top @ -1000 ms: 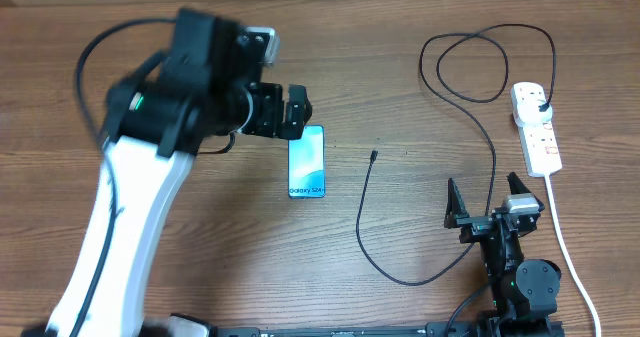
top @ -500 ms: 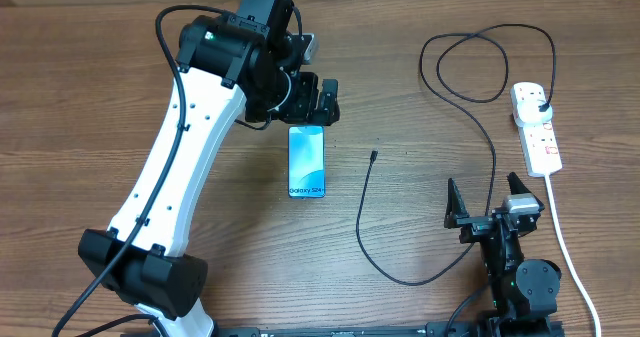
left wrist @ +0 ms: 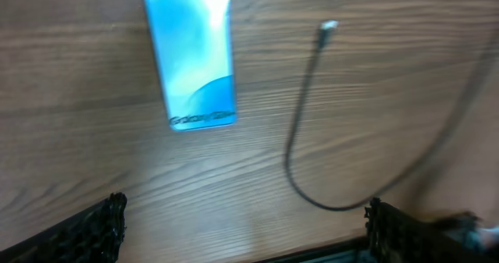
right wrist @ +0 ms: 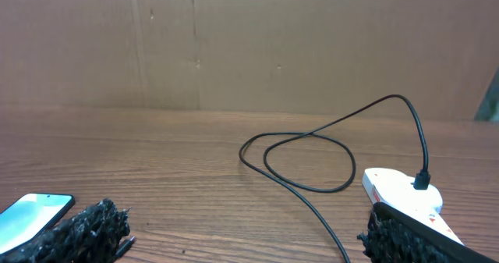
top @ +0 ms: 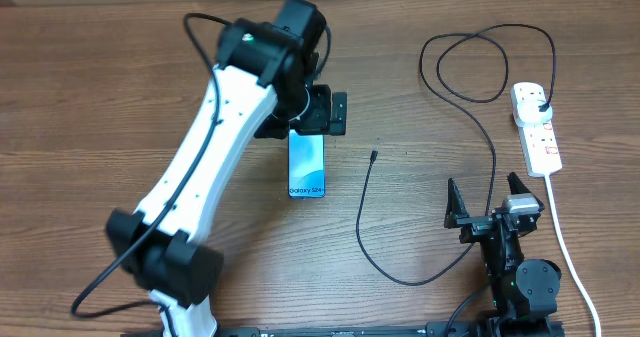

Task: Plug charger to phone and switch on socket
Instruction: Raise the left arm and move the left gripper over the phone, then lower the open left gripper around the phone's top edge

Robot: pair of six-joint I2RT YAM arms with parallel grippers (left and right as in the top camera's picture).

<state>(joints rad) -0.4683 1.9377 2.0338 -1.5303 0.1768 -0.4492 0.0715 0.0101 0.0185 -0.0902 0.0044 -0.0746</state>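
The phone (top: 307,164) lies flat mid-table, blue screen up; in the left wrist view the phone (left wrist: 191,52) fills the upper left. My left gripper (top: 322,115) hovers open over the phone's far end, and the left wrist view of that gripper (left wrist: 245,243) shows nothing between its fingers. The charger (top: 365,212) is a black cable with its connector tip (top: 373,157) lying free to the right of the phone. Its plug (top: 540,104) sits in the socket (top: 536,129), a white strip at the right. My right gripper (top: 490,205) rests open near the front edge; its own view (right wrist: 245,246) shows it holding nothing.
The cable makes a loose loop (top: 485,62) at the back right and another bend (top: 405,277) near the front. The strip's thick white cord (top: 565,242) runs toward the front right edge beside my right arm. A brown cardboard wall (right wrist: 234,44) stands behind the table.
My left arm has swung right and down, carrying its open gripper from the phone's upper left to over its far end. The right arm, phone and cable have not moved.
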